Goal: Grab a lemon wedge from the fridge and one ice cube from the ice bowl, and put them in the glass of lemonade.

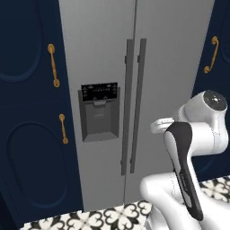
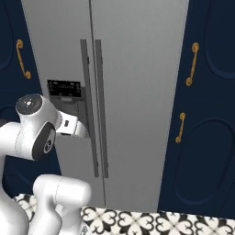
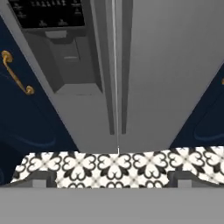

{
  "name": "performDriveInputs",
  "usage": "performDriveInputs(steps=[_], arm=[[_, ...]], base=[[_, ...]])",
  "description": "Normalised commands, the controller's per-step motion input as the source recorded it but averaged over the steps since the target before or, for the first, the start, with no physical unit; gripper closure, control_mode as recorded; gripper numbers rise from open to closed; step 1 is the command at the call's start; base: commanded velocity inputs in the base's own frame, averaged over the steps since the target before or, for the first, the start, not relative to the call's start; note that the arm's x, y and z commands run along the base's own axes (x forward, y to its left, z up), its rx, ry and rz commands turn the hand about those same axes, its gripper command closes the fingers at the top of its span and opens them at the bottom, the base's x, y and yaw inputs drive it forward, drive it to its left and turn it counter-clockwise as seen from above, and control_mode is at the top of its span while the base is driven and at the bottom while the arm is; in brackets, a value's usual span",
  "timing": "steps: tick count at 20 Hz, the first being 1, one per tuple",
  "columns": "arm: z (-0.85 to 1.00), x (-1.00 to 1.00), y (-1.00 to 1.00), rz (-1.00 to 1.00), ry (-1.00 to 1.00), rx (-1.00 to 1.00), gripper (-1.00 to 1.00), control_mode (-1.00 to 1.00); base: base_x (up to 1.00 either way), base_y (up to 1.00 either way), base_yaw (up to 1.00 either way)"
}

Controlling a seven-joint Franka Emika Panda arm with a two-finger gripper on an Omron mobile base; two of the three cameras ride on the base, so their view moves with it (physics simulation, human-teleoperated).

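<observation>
The arm (image 1: pixel 188 148) is sitting folded low in front of the fridge (image 1: pixel 134 90), elbow raised, with the gripper (image 3: pixel 112 178) pointing down toward the fridge's base and the patterned floor (image 3: pixel 113 166). Its fingers (image 3: pixel 39 178) are standing wide apart, holding nothing. Both fridge doors are closed. The hand view is showing the dispenser (image 3: pixel 57 39) from close by.

We see navy cabinets (image 1: pixel 27 134) with gold handles (image 1: pixel 54 65) and a black-and-white patterned tile floor (image 3: pixel 113 168)
</observation>
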Motion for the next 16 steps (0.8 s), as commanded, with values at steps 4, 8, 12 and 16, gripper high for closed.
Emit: performDriveInputs(steps=[4,8,12,16], arm=[[1.0,0.5,0.0,0.0,-0.19,-0.06,-1.0,-1.0],[1.0,0.5,0.0,-0.02,-0.16,-0.1,-1.0,-1.0],[0.31,0.64,-0.13,-0.04,-0.01,-0.09,-1.0,-1.0],[-0.43,1.0,-0.29,0.0,0.09,0.0,-1.0,-1.0]], base=[[0.0,0.0,0.0],[0.0,0.0,0.0],[0.0,0.0,0.0],[0.0,0.0,0.0]])
